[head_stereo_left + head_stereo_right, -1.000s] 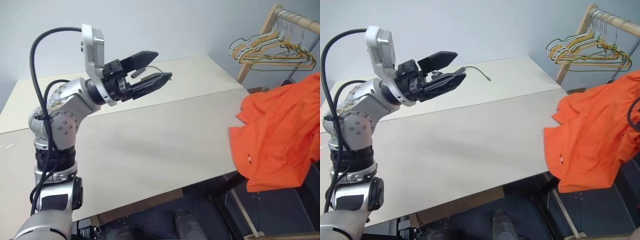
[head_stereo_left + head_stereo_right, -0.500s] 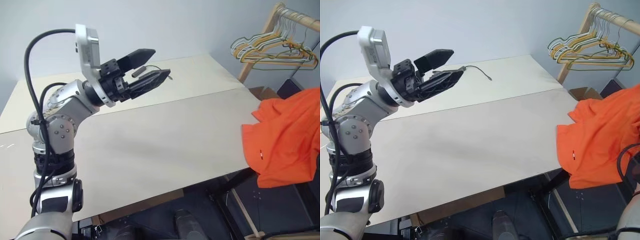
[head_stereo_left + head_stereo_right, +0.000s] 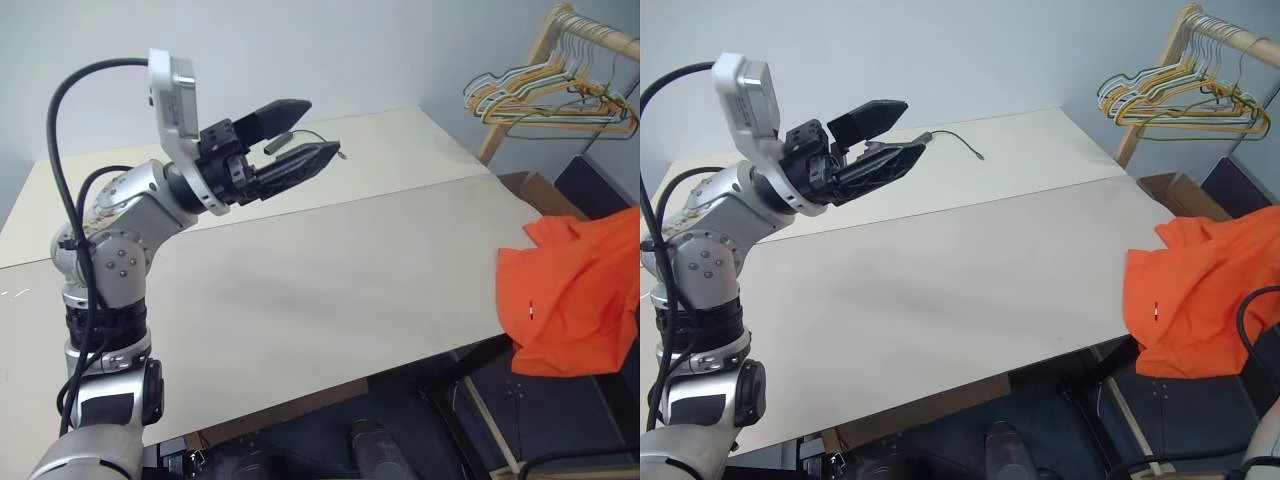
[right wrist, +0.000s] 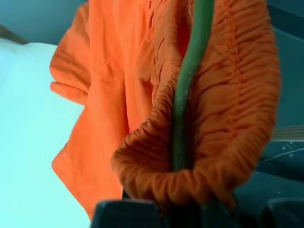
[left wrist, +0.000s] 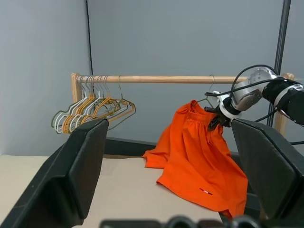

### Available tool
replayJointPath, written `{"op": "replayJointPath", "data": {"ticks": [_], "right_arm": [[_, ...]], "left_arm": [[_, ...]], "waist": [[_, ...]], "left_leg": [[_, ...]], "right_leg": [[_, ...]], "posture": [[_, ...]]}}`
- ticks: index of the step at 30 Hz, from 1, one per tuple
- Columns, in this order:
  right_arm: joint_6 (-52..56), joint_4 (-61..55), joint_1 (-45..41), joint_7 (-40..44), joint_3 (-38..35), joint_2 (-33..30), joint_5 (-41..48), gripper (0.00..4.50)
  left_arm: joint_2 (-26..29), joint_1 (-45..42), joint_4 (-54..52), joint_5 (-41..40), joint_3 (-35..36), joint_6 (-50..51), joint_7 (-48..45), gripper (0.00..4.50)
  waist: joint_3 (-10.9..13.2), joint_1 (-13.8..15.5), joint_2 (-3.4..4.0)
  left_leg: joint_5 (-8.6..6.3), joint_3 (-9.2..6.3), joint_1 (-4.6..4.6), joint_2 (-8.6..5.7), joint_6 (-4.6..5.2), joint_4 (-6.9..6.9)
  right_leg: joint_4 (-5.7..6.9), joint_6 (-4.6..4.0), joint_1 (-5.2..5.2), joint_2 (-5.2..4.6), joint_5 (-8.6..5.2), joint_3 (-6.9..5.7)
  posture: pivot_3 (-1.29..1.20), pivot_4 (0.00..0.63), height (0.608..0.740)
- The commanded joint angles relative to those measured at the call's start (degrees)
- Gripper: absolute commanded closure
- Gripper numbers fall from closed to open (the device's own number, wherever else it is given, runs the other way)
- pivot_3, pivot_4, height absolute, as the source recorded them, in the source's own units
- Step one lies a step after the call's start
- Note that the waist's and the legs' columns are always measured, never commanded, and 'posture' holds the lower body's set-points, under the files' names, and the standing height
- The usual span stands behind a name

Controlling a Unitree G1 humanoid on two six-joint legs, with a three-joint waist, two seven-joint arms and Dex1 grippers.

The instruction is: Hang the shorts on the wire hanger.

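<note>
Hanging off the cream table's (image 3: 300,290) edge, the shorts (image 3: 575,300) sit clamped in the right pincer (image 5: 213,119); left pincer (image 3: 300,135) apart.

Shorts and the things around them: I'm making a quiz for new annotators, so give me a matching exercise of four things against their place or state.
Things:
1. shorts
2. wire hanger
3. left gripper
4. bundle of hangers

States:
A. raised over the table, fingers apart
B. hooked on the wooden rail
C. hanging past the table's right edge
D. running through the gathered waistband

Pairs: 1-C, 2-D, 3-A, 4-B
</note>
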Motion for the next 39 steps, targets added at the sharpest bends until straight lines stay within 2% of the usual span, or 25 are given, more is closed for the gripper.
{"op": "replayJointPath", "data": {"ticks": [1, 6, 10, 12, 20, 27, 33, 37, 39], "right_arm": [[1.1, -4.7, 0.6, 2.4, 2.8, -0.1, 0.2, 3.65], [3.7, -12.6, 2.2, 4.8, 6.4, 1.2, -0.2, 2.07], [6.8, -18.8, 4.0, 5.6, 6.5, 2.5, -0.5, 0.61], [8.1, -22.5, 5.3, 5.9, 6.3, 3.3, -0.9, 0.03], [3.6, -46.1, 13.1, 2.6, 7.4, 10.1, -5.9, 0.03], [-8.4, -58.7, 20.3, 1.6, 10.7, 14.0, -11.0, 0.03], [-25.3, -67.3, 26.5, 1.6, 14.2, 15.8, -15.8, 0.03], [-36.3, -72.1, 27.7, 7.3, 15.2, 17.9, -13.3, 0.03], [-39.1, -73.8, 28.6, 14.5, 16.5, 18.8, -9.4, 0.03]], "left_arm": [[1.3, -0.9, -0.3, 0.7, 0.1, -1.1, -1.4, 0.00], [1.7, -1.1, 0.6, 1.4, 0.2, -1.2, -2.3, 0.00], [1.6, -0.8, 0.6, 1.7, 0.1, -1.1, -2.5, 0.00], [1.6, -0.7, 0.6, 1.7, 0.1, -1.1, -2.5, 0.00], [2.1, -1.2, 1.3, 1.9, 0.1, -1.1, -3.5, 0.00], [2.6, -1.2, 1.3, 2.1, -0.1, -1.1, -4.2, 0.00], [2.8, -0.1, 1.2, 3.8, -0.5, -2.0, -4.7, 0.00], [2.1, 2.5, 1.5, 7.7, -0.9, -6.1, -4.7, 0.00], [2.4, 4.2, 1.6, 9.8, -1.5, -7.9, -5.1, 0.00]], "waist": [[0.0, -0.1, 0.01], [0.0, -0.5, 0.29], [0.0, -0.5, 0.30], [0.0, -0.6, 0.31], [-0.1, -1.1, 0.40], [-0.1, -1.4, 0.41], [-0.1, -1.5, 0.41], [-0.1, -1.7, 0.43], [-0.1, -1.7, 0.42]], "left_leg": [[0.00, 0.00, 0.01, 0.00, 0.00, 0.00], [0.01, 0.00, 0.03, -0.03, -0.01, 0.02], [0.02, 0.00, 0.03, -0.02, -0.02, 0.02], [0.02, 0.01, 0.02, -0.03, -0.02, 0.05], [0.12, 0.00, 0.03, -0.05, -0.18, 0.14], [0.11, 0.00, 0.04, -0.10, -0.15, 0.18], [0.10, 0.02, 0.06, -0.11, -0.12, 0.18], [0.05, 0.03, 0.13, -0.10, -0.04, 0.18], [0.00, 0.03, 0.18, -0.10, 0.05, 0.17]], "right_leg": [[0.00, 0.01, 0.00, 0.00, 0.00, 0.01], [0.03, 0.06, 0.02, -0.02, 0.02, 0.05], [0.04, 0.07, 0.02, -0.01, 0.01, 0.04], [0.04, 0.10, 0.02, -0.03, 0.03, 0.06], [0.15, 0.16, 0.00, -0.06, 0.03, 0.09], [0.19, 0.19, 0.03, -0.10, 0.03, 0.11], [0.20, 0.19, 0.02, -0.10, 0.03, 0.13], [0.23, 0.19, 0.06, -0.09, 0.03, 0.14], [0.24, 0.19, 0.10, -0.09, 0.04, 0.15]], "posture": [[-0.26, 0.066, 0.740], [-0.27, 0.071, 0.740], [-0.27, 0.072, 0.740], [-0.28, 0.073, 0.740], [-0.28, 0.073, 0.740], [-0.28, 0.076, 0.740], [-0.27, 0.079, 0.740], [-0.26, 0.080, 0.740], [-0.25, 0.080, 0.740]]}}
